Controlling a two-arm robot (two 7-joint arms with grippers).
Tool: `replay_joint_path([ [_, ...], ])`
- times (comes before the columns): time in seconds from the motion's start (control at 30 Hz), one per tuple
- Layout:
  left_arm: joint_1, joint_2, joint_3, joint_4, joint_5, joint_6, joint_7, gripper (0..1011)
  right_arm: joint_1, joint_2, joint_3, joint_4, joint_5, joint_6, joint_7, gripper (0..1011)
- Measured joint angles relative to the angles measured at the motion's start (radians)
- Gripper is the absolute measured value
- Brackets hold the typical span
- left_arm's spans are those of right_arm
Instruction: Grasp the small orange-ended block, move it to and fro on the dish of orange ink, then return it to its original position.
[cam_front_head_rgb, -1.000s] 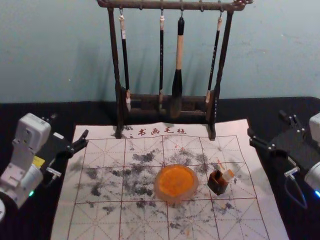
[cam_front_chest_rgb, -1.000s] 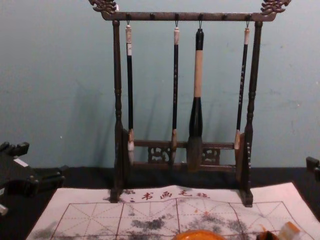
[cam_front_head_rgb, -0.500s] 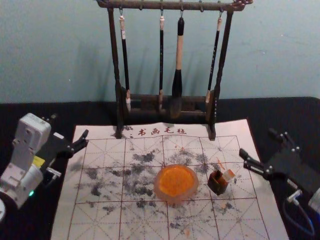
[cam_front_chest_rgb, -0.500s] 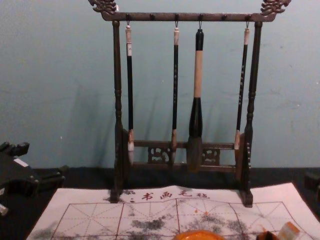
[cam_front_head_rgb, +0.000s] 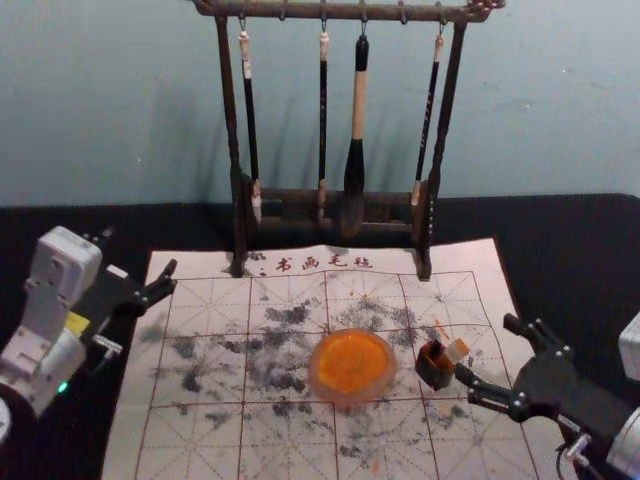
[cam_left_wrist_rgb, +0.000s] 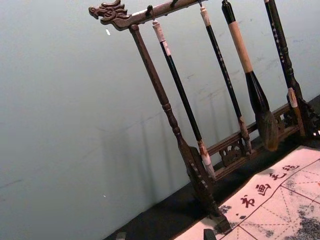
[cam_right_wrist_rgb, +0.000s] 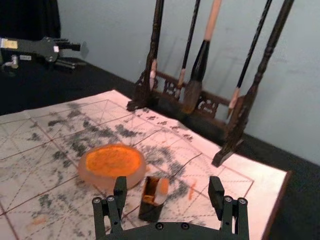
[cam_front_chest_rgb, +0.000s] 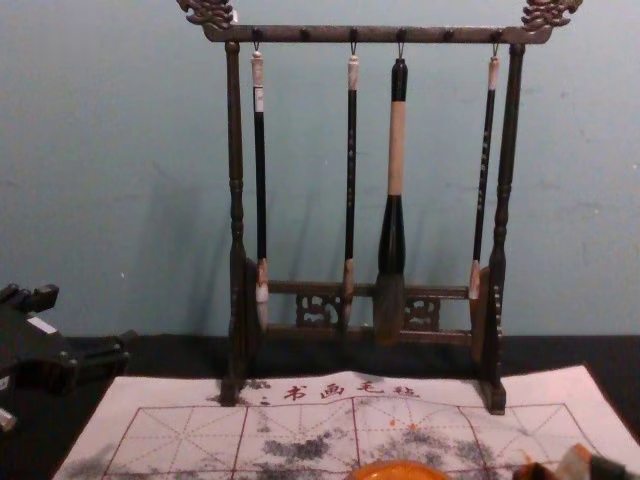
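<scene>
The small orange-ended block (cam_front_head_rgb: 457, 350) lies just ahead of the spread jaws of the right gripper (cam_front_head_rgb: 487, 347), which reaches in from the right edge of the surface (cam_front_head_rgb: 575, 225) with nothing in its grasp. One jaw tip is just beside the block's dark box (cam_front_head_rgb: 433, 370); the other stands farther off, toward the mat's right edge. In the right wrist view block and box show between the two tips, somewhat nearer one of them; whether a tip touches either cannot be told. The block leans out of the open box toward the right edge of the surface, tilted, its upper end orange and the side below pale and cloudy. How deep it sits is hidden. The box is dark brown, with orange smears inside. Next to it, toward the left edge, is a round, frosted dish (cam_front_head_rgb: 350, 402) of bright orange ink (cam_front_head_rgb: 350, 362). All of these rest on a pale mat (cam_front_head_rgb: 470, 460) ruled in dark red squares, blotched with black and dotted with orange, with red characters along its far edge. There a carved dark wooden rack (cam_front_head_rgb: 330, 10) stands, hung with four brushes (cam_front_head_rgb: 355, 130), one much thicker than the rest. The left gripper (cam_front_head_rgb: 140, 250) is parked over the surface's left side, jaws apart. Behind the black surface rises a plain blue-green wall (cam_front_head_rgb: 90, 100), lightly scuffed.
</scene>
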Motion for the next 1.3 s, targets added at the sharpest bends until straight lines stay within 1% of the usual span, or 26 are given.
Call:
replay_joint_path([
  [0.43,0.0,0.0,0.0,0.0,0.0,0.0,0.0,1001,0.041,-0.054,-0.006,0.058,0.004,0.038,0.062,1002],
  [0.8,0.0,0.0,0.0,0.0,0.0,0.0,0.0,1001,0.068,-0.096,0.005,0.103,0.011,0.071,0.1,1002],
  [1.3,0.0,0.0,0.0,0.0,0.0,0.0,0.0,1001,0.084,-0.13,0.022,0.131,-0.002,0.105,0.136,1002],
])
